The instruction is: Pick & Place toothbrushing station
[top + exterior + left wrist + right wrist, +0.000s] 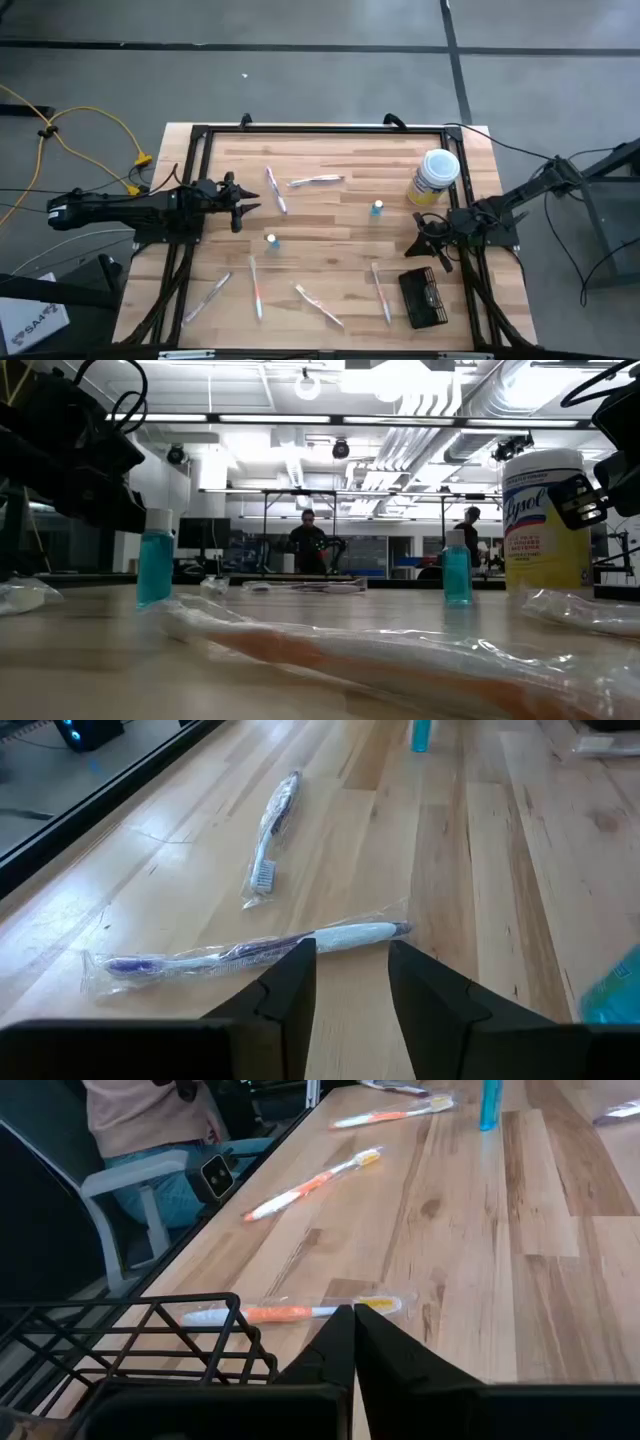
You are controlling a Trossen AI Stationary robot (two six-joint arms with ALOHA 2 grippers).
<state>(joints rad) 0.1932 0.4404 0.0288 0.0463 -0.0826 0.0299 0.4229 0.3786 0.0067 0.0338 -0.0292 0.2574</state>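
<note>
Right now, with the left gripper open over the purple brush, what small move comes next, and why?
Probably lower the left gripper straight down onto the wrapped purple toothbrush. Its fingers stand apart just short of the brush, which lies flat on the table across their gap, untouched. The black basket sits far across by the right gripper, which is shut and idle.

Smooth wood table [330,215] — black wire-mesh basket [423,297]

We are taking the wire basket [424,297] as landmark, sitting near the table's [330,160] front right corner. Just left of it a wrapped toothbrush [381,291] is lying. Behind it the right gripper [430,242] is hovering; farther behind, the canister [434,177] is standing. Far left, across the table, the left gripper [240,208] is hanging.
</note>
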